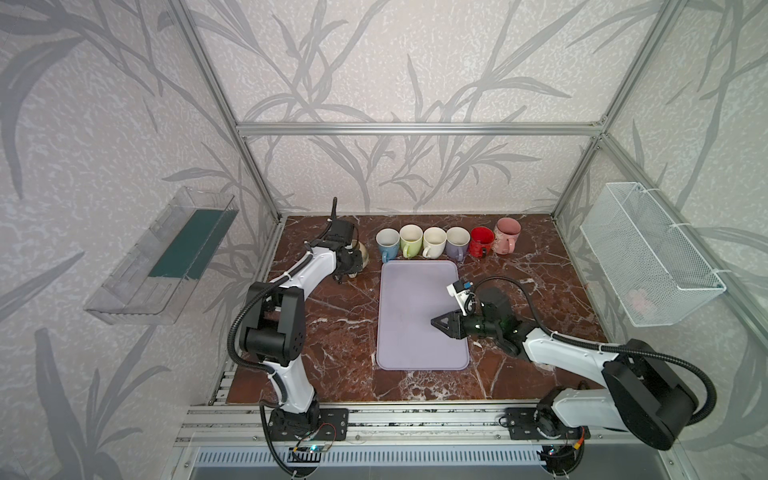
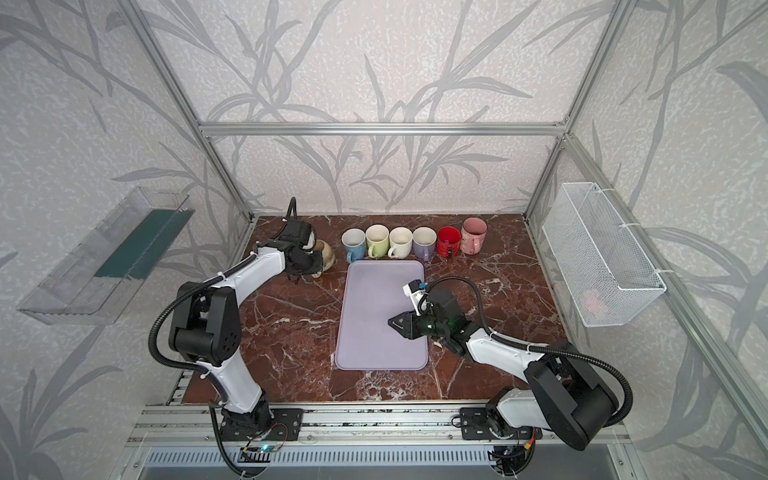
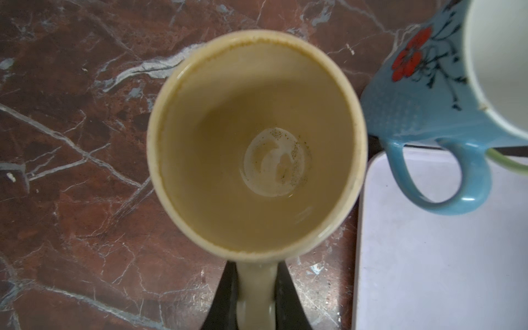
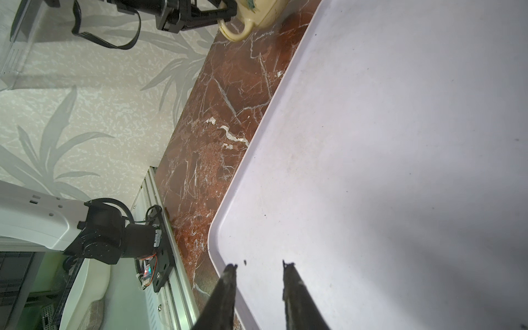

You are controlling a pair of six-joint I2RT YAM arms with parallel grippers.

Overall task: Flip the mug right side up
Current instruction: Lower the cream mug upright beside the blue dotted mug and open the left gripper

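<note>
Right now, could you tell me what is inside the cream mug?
The cream mug holds no object, only a pale speckled stain on its bottom. Nothing covers its inside; the left gripper is shut on its handle.

mug half hidden behind left claw; blue mug cropped

White-shelled arms with black joint housings, black corrugated cables, white zip ties, black base plates.

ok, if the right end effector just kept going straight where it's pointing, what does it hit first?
Likely the tray: the right end effector hovers over it, pointing across toward the left arm. If level, that arm's elbow comes first; tilt is hard to judge.
</note>
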